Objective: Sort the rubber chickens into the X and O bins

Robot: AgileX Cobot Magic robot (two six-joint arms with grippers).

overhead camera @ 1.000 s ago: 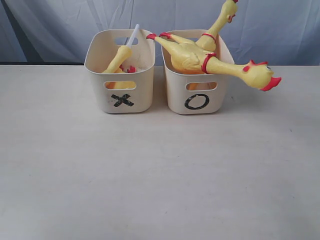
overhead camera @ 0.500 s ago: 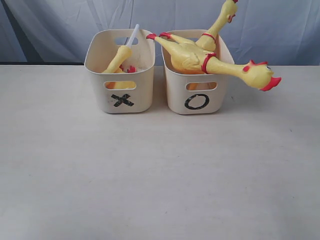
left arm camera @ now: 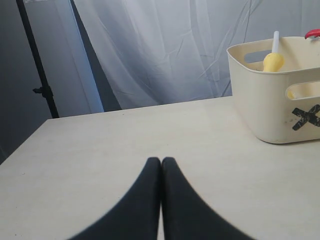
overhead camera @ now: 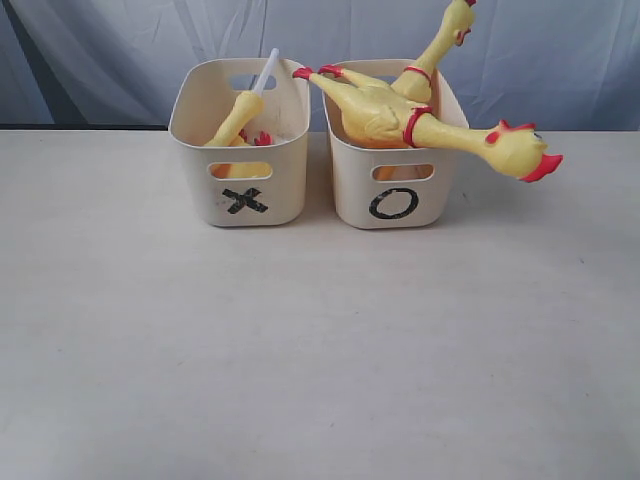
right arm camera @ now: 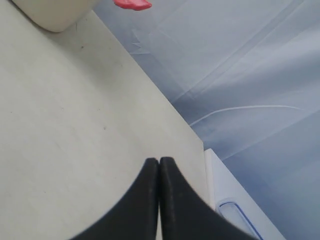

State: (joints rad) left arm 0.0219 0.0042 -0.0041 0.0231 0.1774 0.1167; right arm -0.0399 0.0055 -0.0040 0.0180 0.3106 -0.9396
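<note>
Two cream bins stand side by side at the back of the table. The X bin (overhead camera: 240, 190) on the left holds the chicken neck with a white tube (overhead camera: 245, 110) and a bit of a headless body with red feet (overhead camera: 262, 139). The O bin (overhead camera: 392, 195) holds two whole long-necked chickens: one (overhead camera: 420, 125) lies across the rim with its head hanging out to the right, the other (overhead camera: 440, 45) points up behind it. My left gripper (left arm camera: 161, 161) is shut and empty over bare table, well away from the X bin (left arm camera: 280, 100). My right gripper (right arm camera: 159, 161) is shut and empty.
A white cloth backdrop (overhead camera: 560, 50) hangs behind the table. A dark stand pole (left arm camera: 37, 65) rises beyond the table's far left edge. In the right wrist view a white box with a blue outline (right arm camera: 235, 210) lies just past the table edge.
</note>
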